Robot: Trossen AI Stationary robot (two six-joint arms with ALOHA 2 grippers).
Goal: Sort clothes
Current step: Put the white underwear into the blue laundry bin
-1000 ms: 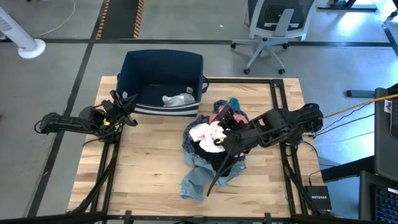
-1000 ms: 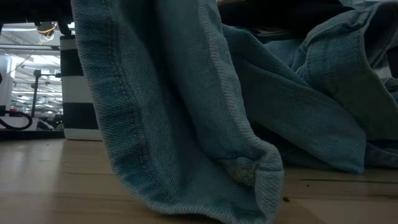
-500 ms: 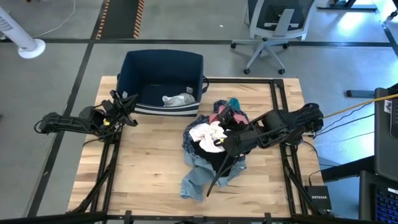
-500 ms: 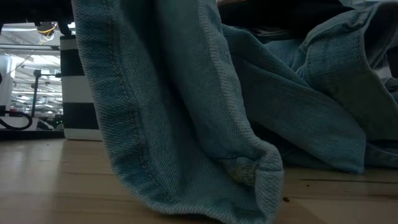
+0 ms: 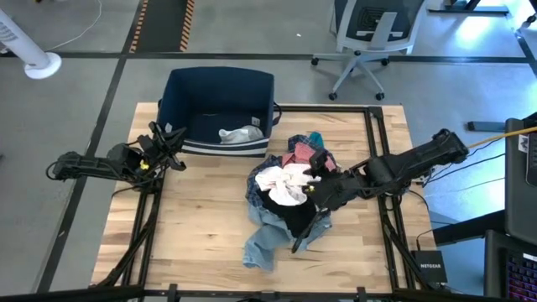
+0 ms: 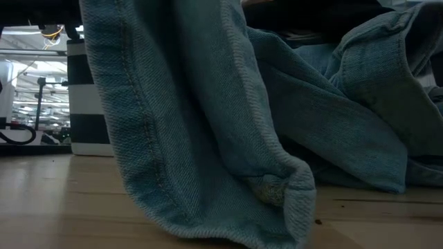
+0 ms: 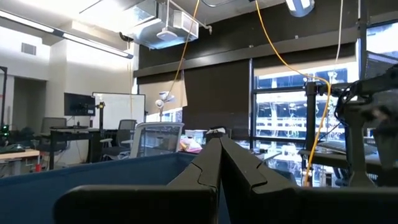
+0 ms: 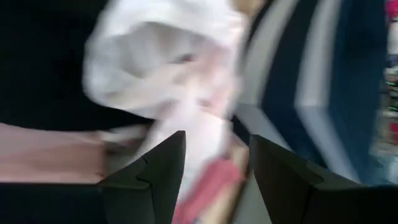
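Note:
The clothes lie in a heap right of the table's middle. A white shirt [image 5: 284,183] is on top, with a black piece [image 5: 289,214], a pink top [image 5: 294,158] and a small teal item [image 5: 315,137] around it. The light-blue jeans [image 5: 262,242] trail toward the near edge and fill the low view [image 6: 208,138]. My right gripper [image 5: 310,191] hangs open, slanting down over the white shirt [image 8: 161,56], with white-and-pink cloth [image 8: 208,155] between its fingers. My left gripper [image 5: 172,139] waits shut by the bin's near left corner. My right gripper [image 8: 217,162] comes at the heap slanting down from the table's right side. Its open fingers stand on either side of a fold of white-and-pink cloth. I cannot tell whether they touch it.
A dark navy bin [image 5: 220,94] with a white lower band stands at the table's far left, a pale garment [image 5: 239,134] inside it. Its wall [image 7: 93,177] rises before my left gripper [image 7: 219,149]. Bare wood [image 5: 197,226] lies left of the heap. An office chair [image 5: 369,33] stands beyond the table.
My right gripper has sunk toward the heap and rolled a little, its fingers staying apart. More of the white shirt shows beside it now. The clothes lie as they did.

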